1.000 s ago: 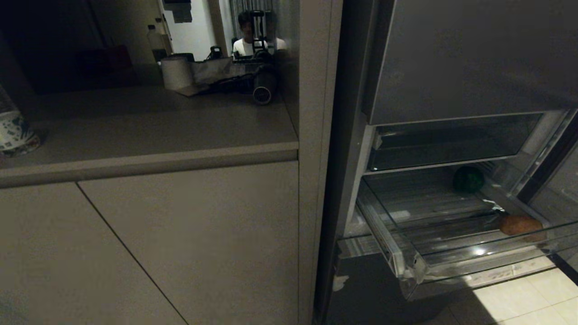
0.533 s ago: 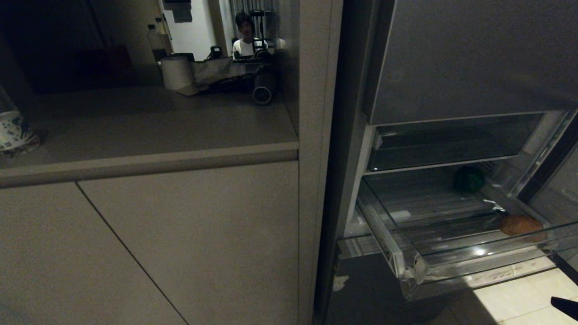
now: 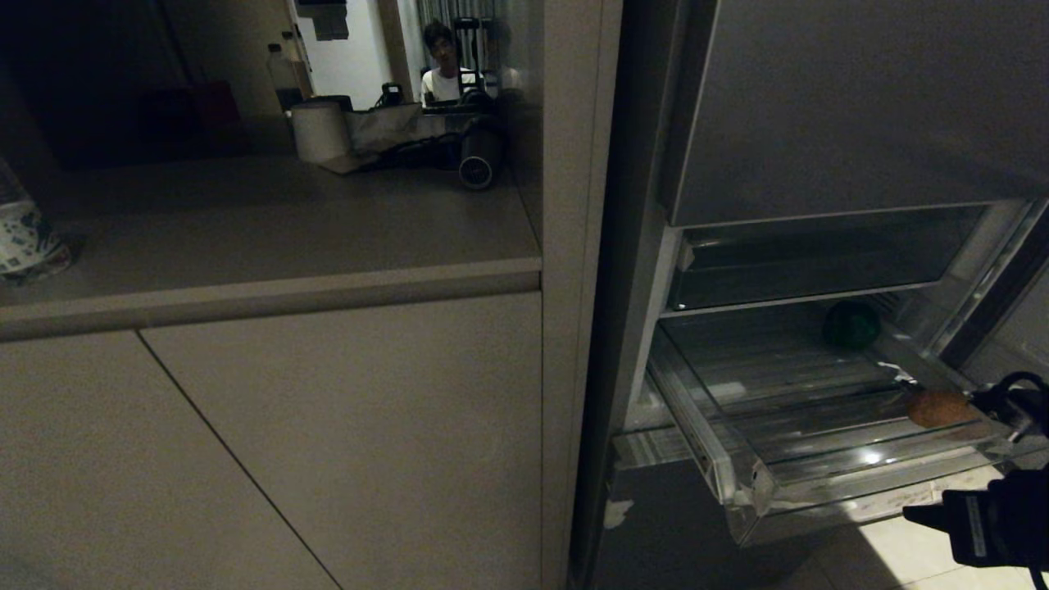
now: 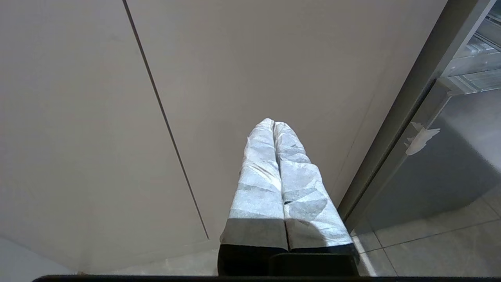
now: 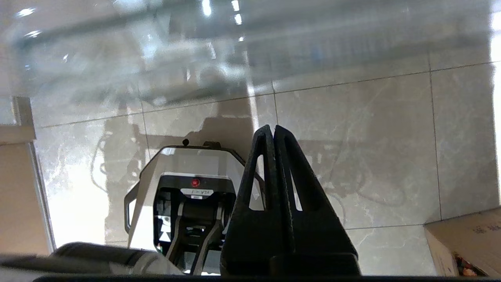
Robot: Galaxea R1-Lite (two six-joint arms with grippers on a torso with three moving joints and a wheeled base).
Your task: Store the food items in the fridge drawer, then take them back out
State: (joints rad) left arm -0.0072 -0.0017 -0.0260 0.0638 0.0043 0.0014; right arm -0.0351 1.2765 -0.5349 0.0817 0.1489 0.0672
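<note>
The fridge drawer (image 3: 706, 447), a clear bin, stands pulled out of the fridge at the right. A dark green bell pepper (image 3: 850, 325) lies at its back. A tan potato (image 3: 937, 407) lies near its front right corner. My right gripper (image 3: 911, 514) is shut and empty, low at the right edge, just in front of and below the drawer's front. Seen from the right wrist, the right gripper (image 5: 273, 127) points down at the tiled floor, with the drawer's clear underside (image 5: 195, 51) beyond it. My left gripper (image 4: 273, 123) is shut and empty, parked low before the beige cabinet door.
A counter (image 3: 270, 287) on the left carries a paper roll (image 3: 321, 131) and a water bottle (image 3: 20, 233). A person (image 3: 442, 74) shows far behind. A grey panel with a tape scrap (image 3: 616, 512) sits below the drawer. A cardboard box (image 5: 465, 243) stands on the floor.
My right arm has come up into the head view from the bottom right corner, toward the drawer's front. The food items, the drawer and the left arm have not moved.
</note>
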